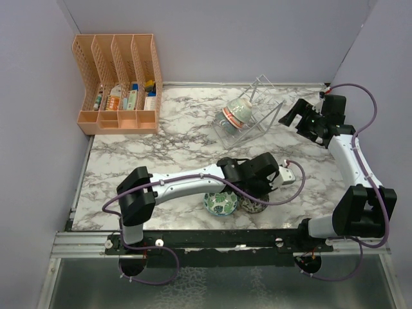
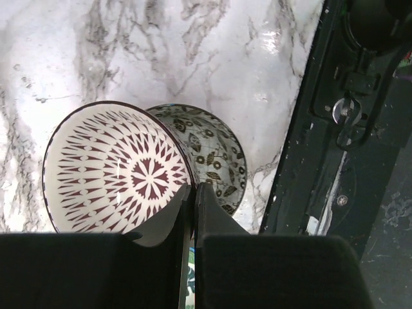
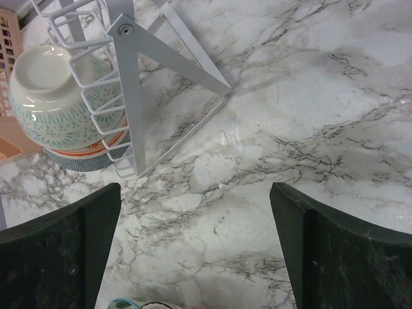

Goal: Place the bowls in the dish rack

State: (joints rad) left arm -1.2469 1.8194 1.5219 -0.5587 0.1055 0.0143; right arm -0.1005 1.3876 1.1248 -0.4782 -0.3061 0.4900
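The lattice bowl (image 2: 119, 170) is low in the middle of the overhead view, by the near edge of the marble surface (image 1: 174, 141). In the left wrist view it looks tilted, its white-and-maroon starburst inside facing the camera. The left claw (image 2: 194, 188) is pinched tight on its rim, one finger inside the bowl and one outside. Just behind it, overlapping in that view, the brown-flowered grey bowl (image 2: 219, 154) rests on the surface. The red-rimmed bowl (image 3: 55, 96) already stands on edge in a slot of the dish rack (image 3: 132, 84), upper centre overhead.

These look like glazed ceramic: stiff, fairly light, smooth enough to slip, and likely to chip against wire or each other. The rim is the one place a narrow pinch fits, and a bowl held that way may swing.

The right claw (image 3: 194, 190) is spread wide and holds nothing, over bare marble beside the rack.

No writing reads on the bowls or rack. Labels in the orange organizer (image 1: 119, 84), upper left, are too small to make out.
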